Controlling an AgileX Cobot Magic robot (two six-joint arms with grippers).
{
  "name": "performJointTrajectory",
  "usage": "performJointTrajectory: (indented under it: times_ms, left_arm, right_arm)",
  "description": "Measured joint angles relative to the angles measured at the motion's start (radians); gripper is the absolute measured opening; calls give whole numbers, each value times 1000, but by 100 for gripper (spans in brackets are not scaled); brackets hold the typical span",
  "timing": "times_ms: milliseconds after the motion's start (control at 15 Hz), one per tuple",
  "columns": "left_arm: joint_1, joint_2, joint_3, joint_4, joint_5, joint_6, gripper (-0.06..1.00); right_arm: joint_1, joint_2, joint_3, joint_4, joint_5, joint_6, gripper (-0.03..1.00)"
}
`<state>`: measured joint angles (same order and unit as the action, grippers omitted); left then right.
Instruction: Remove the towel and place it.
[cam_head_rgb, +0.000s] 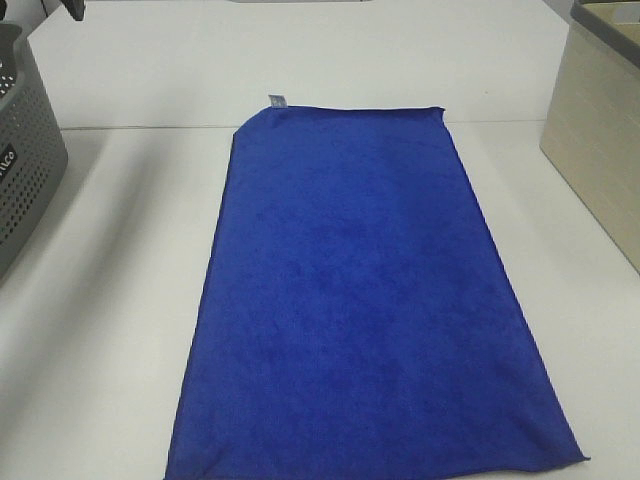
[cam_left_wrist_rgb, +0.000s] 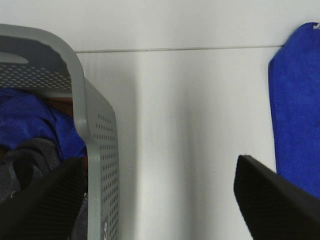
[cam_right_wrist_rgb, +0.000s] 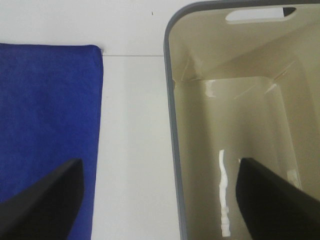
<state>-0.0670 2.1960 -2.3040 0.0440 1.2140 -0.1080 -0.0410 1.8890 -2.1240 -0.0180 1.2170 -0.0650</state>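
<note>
While flat on table (cam_head_rgb: 110, 300), towel (cam_head_rgb: 370, 310) spread mid-scene, tag at far corner | left gripper (cam_left_wrist_rgb: 160, 200) jaws apart, holding nothing, over grey basket (cam_left_wrist_rgb: 97, 150) rim | right gripper (cam_right_wrist_rgb: 160, 200) jaws apart, holding nothing, over beige bin (cam_right_wrist_rgb: 172, 125) edge

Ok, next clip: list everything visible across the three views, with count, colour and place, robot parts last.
towel: one, deep blue, spread flat on the middle of the table, small tag at its far left corner.
table: one, white, under everything.
perforated basket: one, grey, at the table's left edge; the left wrist view shows blue and dark grey cloth inside it.
bin: one, beige with a grey rim, at the right edge; the right wrist view shows it holds nothing.
left gripper: one, black fingers, open, over the basket's rim and bare table.
right gripper: one, black fingers, open, between the towel's edge and the bin.
</note>
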Motion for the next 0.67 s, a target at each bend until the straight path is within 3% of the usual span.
performJointTrajectory:
  times_ms: [133, 267, 467, 667]
  left_arm:
    - [0, -37, 65, 3, 0, 0, 77]
    - [3, -144, 214, 26, -1, -1, 77]
    - [6, -400, 515, 80, -3, -30, 77]
    - [10, -714, 815, 82, -48, -61, 77]
  right_arm:
    - [0, -122, 147, -6, -1, 0, 81]
    - [0, -283, 344, -14, -1, 0, 81]
    - [0, -566, 638, -20, 3, 0, 80]
    - [0, -820, 864, -11, 4, 0, 80]
